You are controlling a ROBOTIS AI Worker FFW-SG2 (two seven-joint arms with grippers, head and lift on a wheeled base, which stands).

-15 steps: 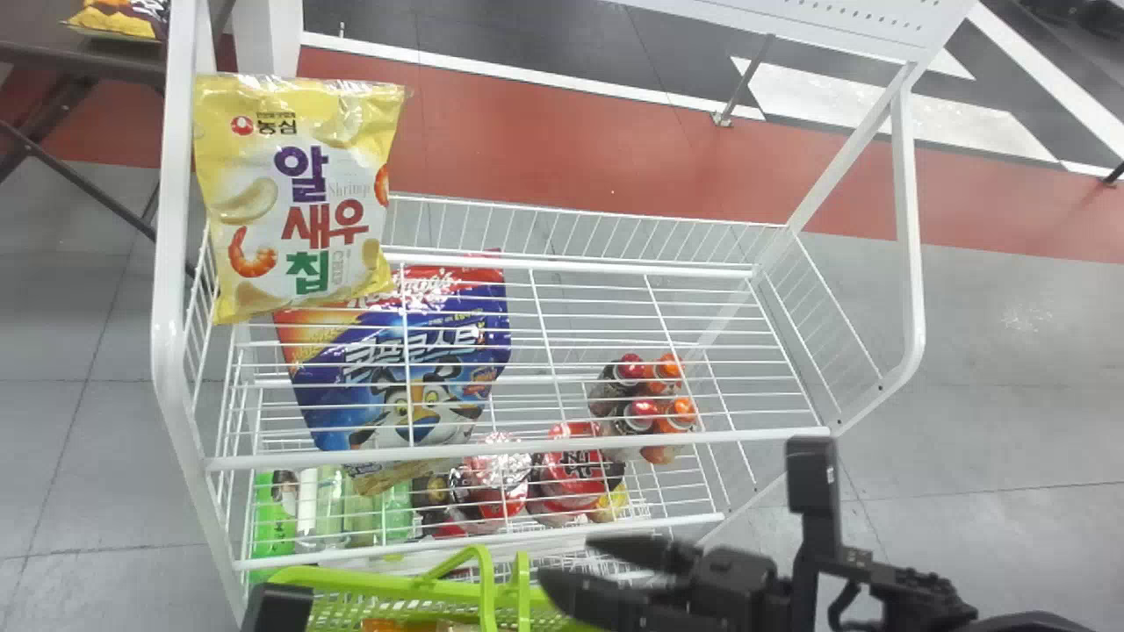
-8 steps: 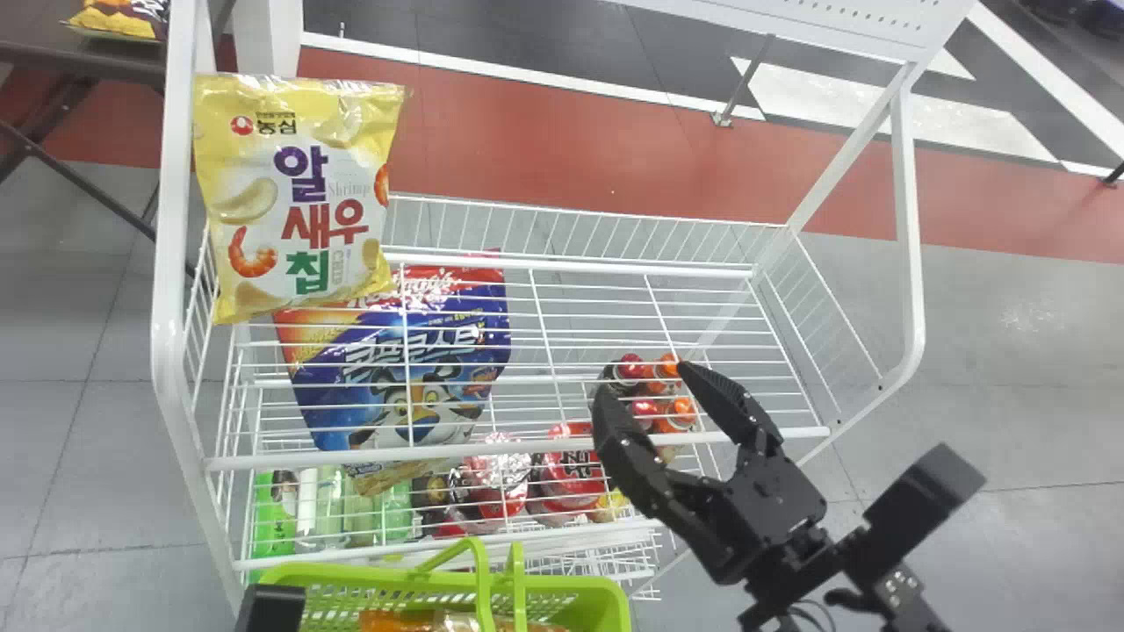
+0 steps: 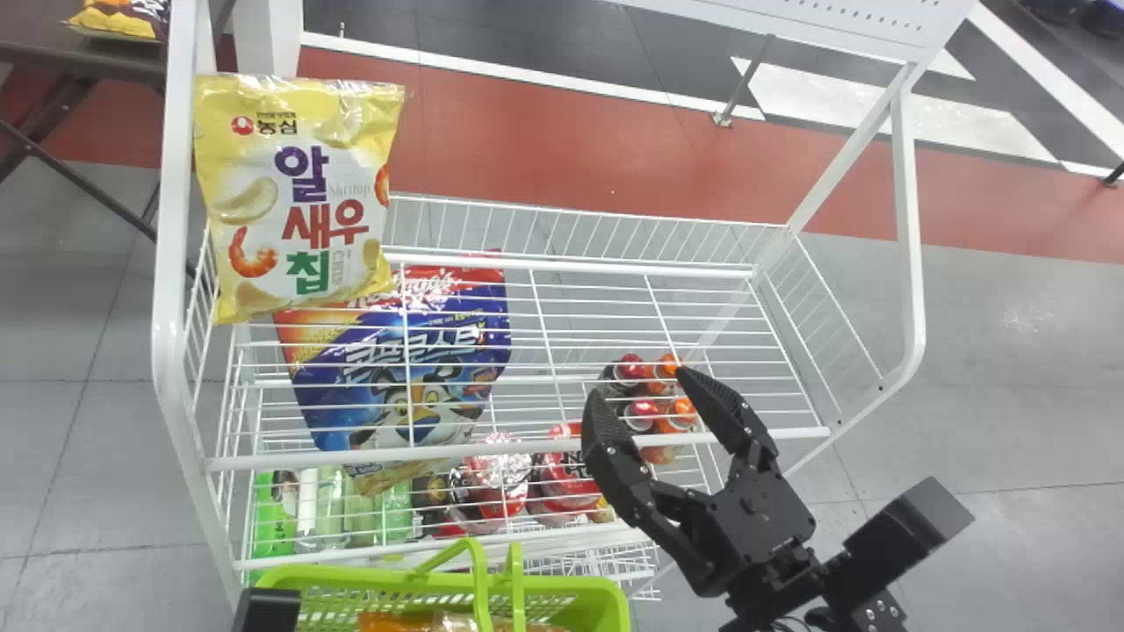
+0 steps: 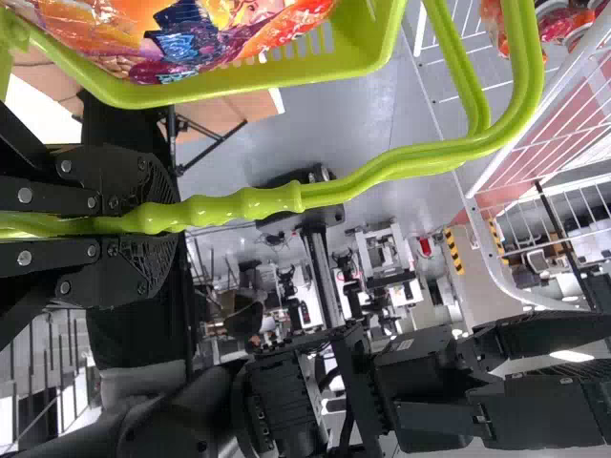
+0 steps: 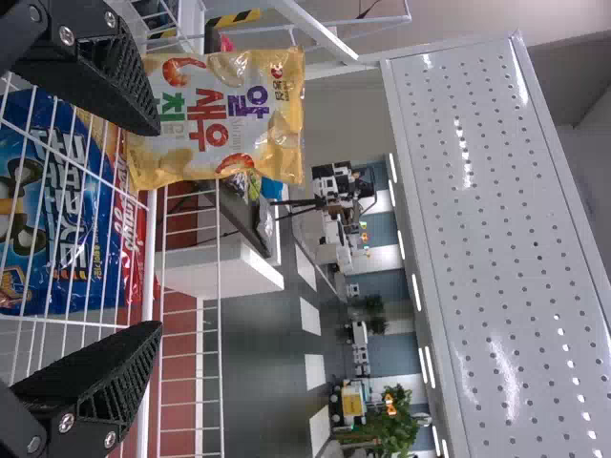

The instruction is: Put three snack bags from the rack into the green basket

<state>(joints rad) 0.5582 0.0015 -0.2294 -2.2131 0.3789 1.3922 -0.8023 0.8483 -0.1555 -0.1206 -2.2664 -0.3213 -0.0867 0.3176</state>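
Observation:
My right gripper (image 3: 634,388) stands open over the front right of the rack's top shelf (image 3: 527,446), nothing between its fingers. The yellow snack bag (image 3: 290,197) stands upright at the shelf's left end, well away from it. In the right wrist view that bag (image 5: 220,119) shows beyond my open right gripper (image 5: 158,229). A dark part of my left gripper (image 3: 268,610) is at the bottom left, by the green basket (image 3: 351,579). In the left wrist view my left gripper (image 4: 158,219) is shut on the basket handle (image 4: 248,203); colourful packets (image 4: 191,38) lie inside the basket.
White wire rails and posts (image 3: 909,228) frame the rack. On a lower level, under the top shelf's wires, are a blue cereal bag (image 3: 413,377), red cups (image 3: 496,478), small bottles (image 3: 650,412) and green bottles (image 3: 272,518). A dark table (image 3: 79,61) stands at the far left.
My right gripper has risen from beside the basket to over the shelf's front right, its fingers now farther apart in view. The basket's right end has come into sight. The yellow bag has not moved.

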